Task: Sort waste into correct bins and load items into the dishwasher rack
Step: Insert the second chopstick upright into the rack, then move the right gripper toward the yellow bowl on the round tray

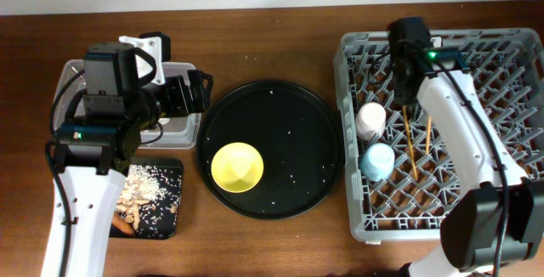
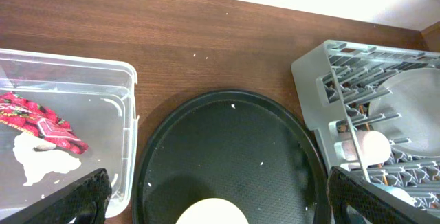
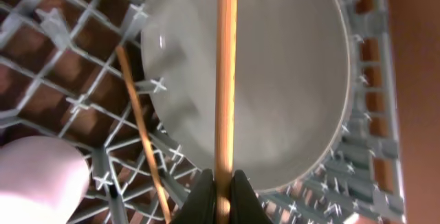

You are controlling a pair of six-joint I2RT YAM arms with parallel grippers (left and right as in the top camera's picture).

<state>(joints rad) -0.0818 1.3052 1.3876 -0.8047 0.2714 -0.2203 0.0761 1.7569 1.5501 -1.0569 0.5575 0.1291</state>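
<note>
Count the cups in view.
2. The pink cup and the blue cup sit side by side in the dishwasher rack, nearest the round black tray; the right arm may hide others.

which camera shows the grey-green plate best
The right wrist view: the plate fills most of the frame in the rack, crossed by the chopstick held in the right gripper. The left wrist view catches part of it at its edge; overhead, the right arm hides it.
</note>
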